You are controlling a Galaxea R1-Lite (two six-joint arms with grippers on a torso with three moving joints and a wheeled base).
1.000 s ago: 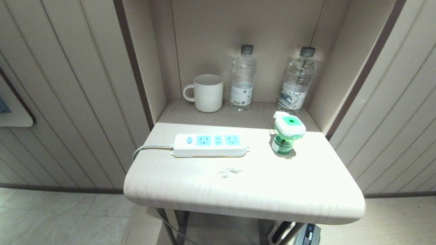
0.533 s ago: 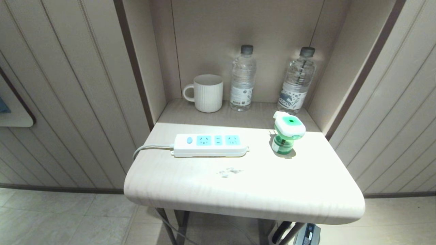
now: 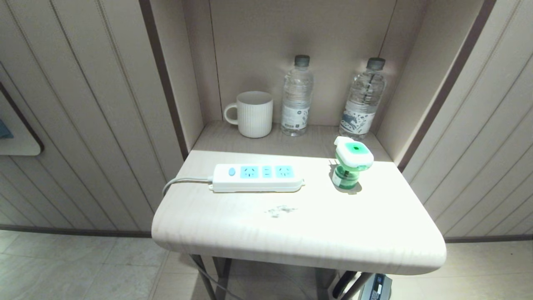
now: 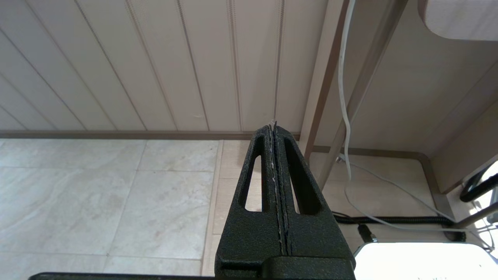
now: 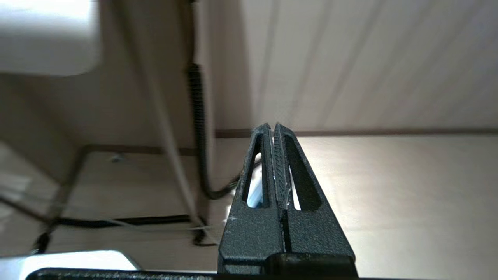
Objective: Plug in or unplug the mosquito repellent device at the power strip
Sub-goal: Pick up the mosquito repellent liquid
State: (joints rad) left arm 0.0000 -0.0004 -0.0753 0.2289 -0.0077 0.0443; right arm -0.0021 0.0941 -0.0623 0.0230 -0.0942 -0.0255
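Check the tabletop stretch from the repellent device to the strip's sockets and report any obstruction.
Nothing visible: bare tabletop lies between the device and the strip. Mug and bottles stand behind, in the alcove.

Bench (image 3: 233, 233): pale wood-grain top, smooth, faintly glossy under glare. Power strip (image 3: 257, 178): smooth white plastic, light-blue socket faces. Mosquito repellent device (image 3: 351, 163): glossy white-and-green plastic head, translucent green bottle. Mug (image 3: 253, 113): matt white, ribbed wall. Water bottles (image 3: 296, 96): clear crinkled plastic, paper-like labels. Left tool (image 4: 274, 130) and right tool (image 5: 272, 130): black, grainy matt finish. Floor (image 4: 97, 194): smooth marbled tile.
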